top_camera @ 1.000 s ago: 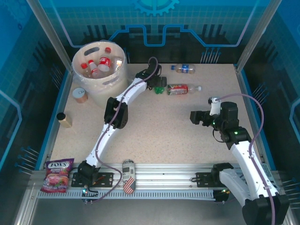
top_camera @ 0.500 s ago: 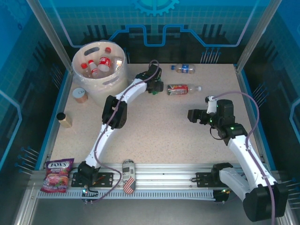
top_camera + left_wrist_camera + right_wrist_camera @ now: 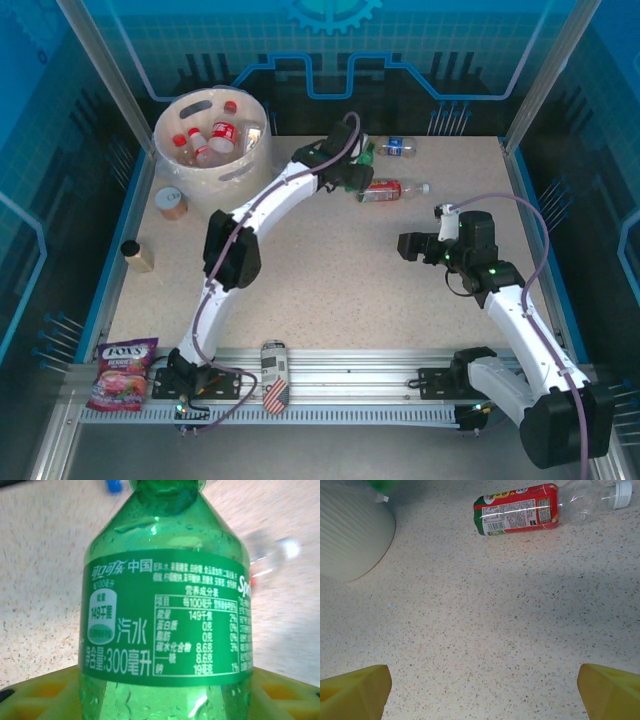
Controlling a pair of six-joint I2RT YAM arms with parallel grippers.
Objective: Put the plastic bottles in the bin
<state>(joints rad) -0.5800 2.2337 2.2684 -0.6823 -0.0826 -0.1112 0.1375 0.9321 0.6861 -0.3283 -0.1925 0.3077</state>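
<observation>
Green Sprite bottle (image 3: 165,605), neck cut off at top, clamped in left gripper (image 3: 357,168), right gripper (image 3: 485,690) spread wide above open tabletop (image 3: 485,620), red-labelled bottle (image 3: 520,507) lying well ahead.

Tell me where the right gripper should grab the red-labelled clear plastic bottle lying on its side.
Take the red-labelled clear plastic bottle across its labelled body, probably from straight above, jaws astride its long axis. It lies flat and tapers toward the white cap, so the straight label section looks steadiest.
</observation>
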